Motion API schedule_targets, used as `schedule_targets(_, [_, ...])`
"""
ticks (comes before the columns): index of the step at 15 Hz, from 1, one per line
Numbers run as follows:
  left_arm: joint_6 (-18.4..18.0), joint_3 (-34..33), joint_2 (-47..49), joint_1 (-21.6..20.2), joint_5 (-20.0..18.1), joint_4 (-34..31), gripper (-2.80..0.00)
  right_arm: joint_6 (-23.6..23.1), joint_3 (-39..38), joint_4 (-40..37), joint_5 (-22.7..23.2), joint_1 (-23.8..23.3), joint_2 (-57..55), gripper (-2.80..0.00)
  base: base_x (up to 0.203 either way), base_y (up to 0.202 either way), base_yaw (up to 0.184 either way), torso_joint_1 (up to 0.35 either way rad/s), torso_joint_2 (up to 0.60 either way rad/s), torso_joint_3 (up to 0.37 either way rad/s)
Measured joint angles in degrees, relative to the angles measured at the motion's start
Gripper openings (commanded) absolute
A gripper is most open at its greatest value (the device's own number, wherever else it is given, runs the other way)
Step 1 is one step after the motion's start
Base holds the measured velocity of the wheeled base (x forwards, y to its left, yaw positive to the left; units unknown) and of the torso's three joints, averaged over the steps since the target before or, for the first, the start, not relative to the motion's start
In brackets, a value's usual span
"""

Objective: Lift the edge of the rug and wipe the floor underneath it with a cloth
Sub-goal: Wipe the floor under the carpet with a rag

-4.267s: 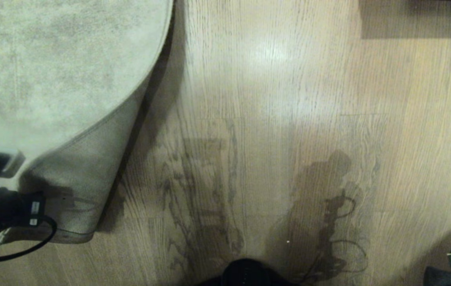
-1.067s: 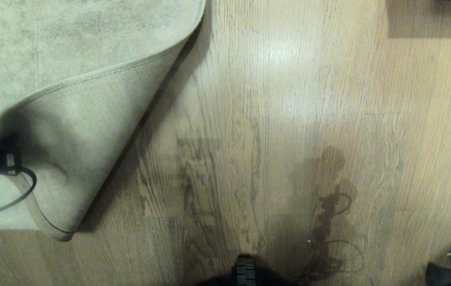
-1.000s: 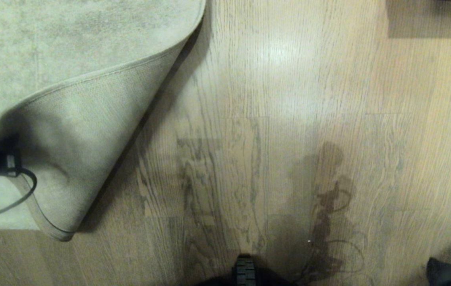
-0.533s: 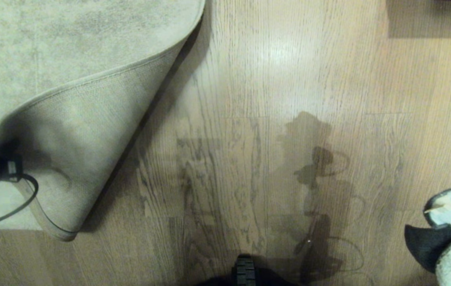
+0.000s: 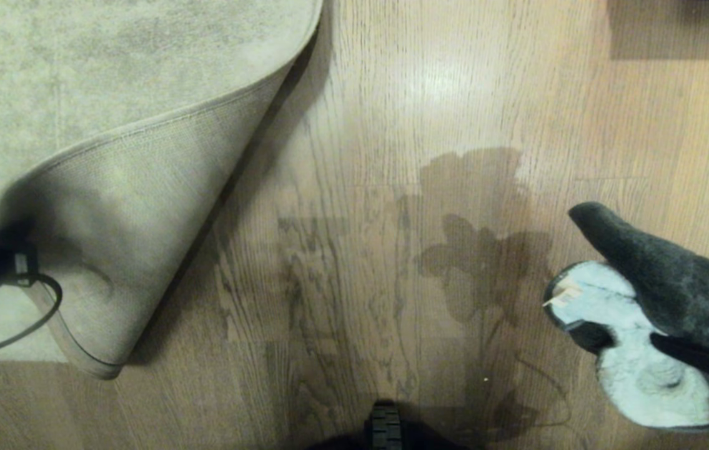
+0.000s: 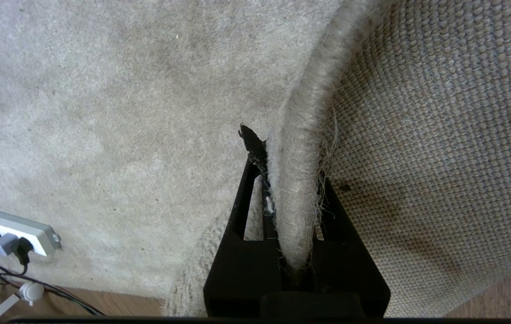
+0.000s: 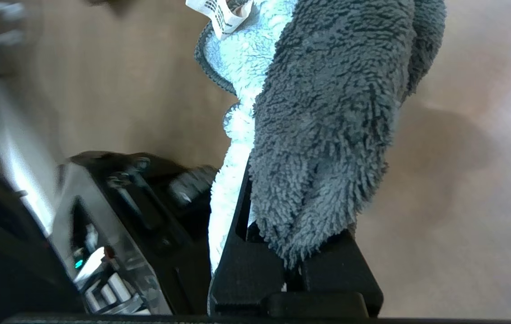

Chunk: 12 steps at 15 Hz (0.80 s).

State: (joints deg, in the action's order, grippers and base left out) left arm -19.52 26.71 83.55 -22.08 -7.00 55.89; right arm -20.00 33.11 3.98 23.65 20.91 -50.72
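left pincer (image 6: pixel 293 198) clamped on rug edge (image 6: pixel 300 148), folded back to bare the floor (image 5: pixel 354 187) | right pincer (image 7: pixel 291 252) shut on cloth (image 5: pixel 641 312), above bare planks, ready to wipe

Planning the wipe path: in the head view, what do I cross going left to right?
Left end effector gripping the rug edge → folded-back tan backing → bare floor → cloth held by the right end effector.
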Motion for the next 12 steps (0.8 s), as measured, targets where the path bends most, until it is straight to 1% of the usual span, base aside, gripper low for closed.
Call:
schedule_targets(2, [-0.02, 0.07, 0.15, 0.04, 0.00, 0.02, -2.80, -0.05, 1.86, 4.61, -2.94, 7.27, -6.98, -2.80, 0.000, 0.000, 0.000, 0.000, 0.00, 0.000])
schedule_targets(6, [0.01, 0.21, 0.21, 0.04, 0.00, 0.02, -2.80, 0.16, 5.51, 18.13, -8.28, 20.91, -23.05, -2.80, 0.000, 0.000, 0.000, 0.000, 0.00, 0.000])
schedule_targets(10, [-0.02, 0.21, 0.43, 0.06, 0.04, 0.02, -2.80, 0.72, 9.72, 32.70, -12.27, 30.48, -39.31, -2.80, 0.000, 0.000, 0.000, 0.000, 0.00, 0.000])
schedule_targets(12, [-0.13, 0.18, 0.57, 0.12, 0.09, 0.05, -2.80, 2.03, 12.09, 40.90, -15.53, 34.59, -47.16, -2.80, 0.000, 0.000, 0.000, 0.000, 0.00, 0.000])
